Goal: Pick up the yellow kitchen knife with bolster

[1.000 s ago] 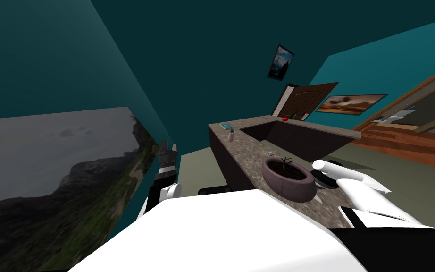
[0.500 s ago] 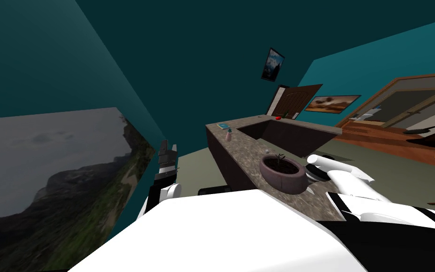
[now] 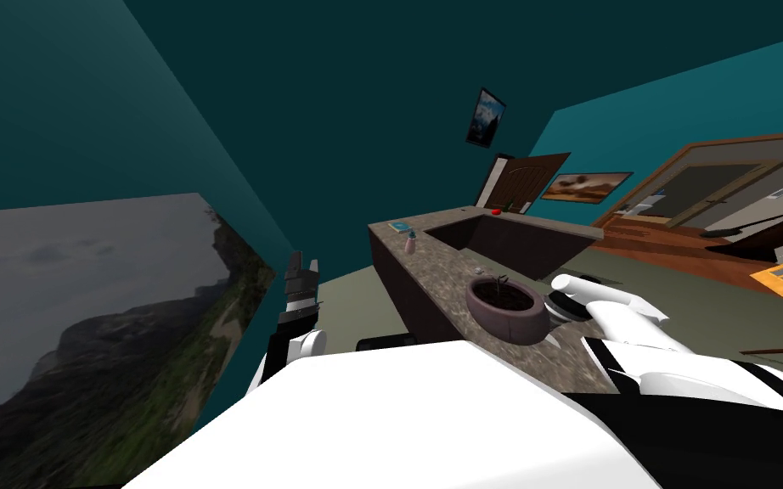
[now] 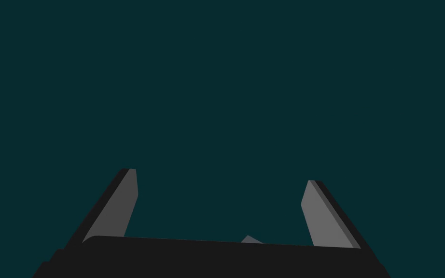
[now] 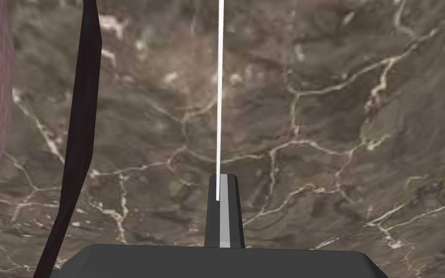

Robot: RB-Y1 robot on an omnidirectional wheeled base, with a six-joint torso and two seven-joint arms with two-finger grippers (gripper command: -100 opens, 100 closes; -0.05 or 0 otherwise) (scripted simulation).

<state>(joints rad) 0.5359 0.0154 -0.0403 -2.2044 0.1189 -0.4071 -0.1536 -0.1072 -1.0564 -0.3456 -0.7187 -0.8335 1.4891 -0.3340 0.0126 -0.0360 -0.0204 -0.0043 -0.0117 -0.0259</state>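
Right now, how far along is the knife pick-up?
Done: the right gripper is shut on the thin white edge-on knife blade, over the brown veined stone counter beside the reddish-brown round pot. In hand: the lift; a dark band offset from the blade, perhaps its shadow, suggests it is off the counter. Left: raising it clear. The left gripper hangs open.

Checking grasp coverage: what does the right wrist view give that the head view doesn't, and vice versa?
Right wrist: right pincer shut on a thin white strip, a dark band beside it. Head: left pincer raised by the teal wall; a small pink bottle; a brown door. Both: the veined brown countertop and the round pot.
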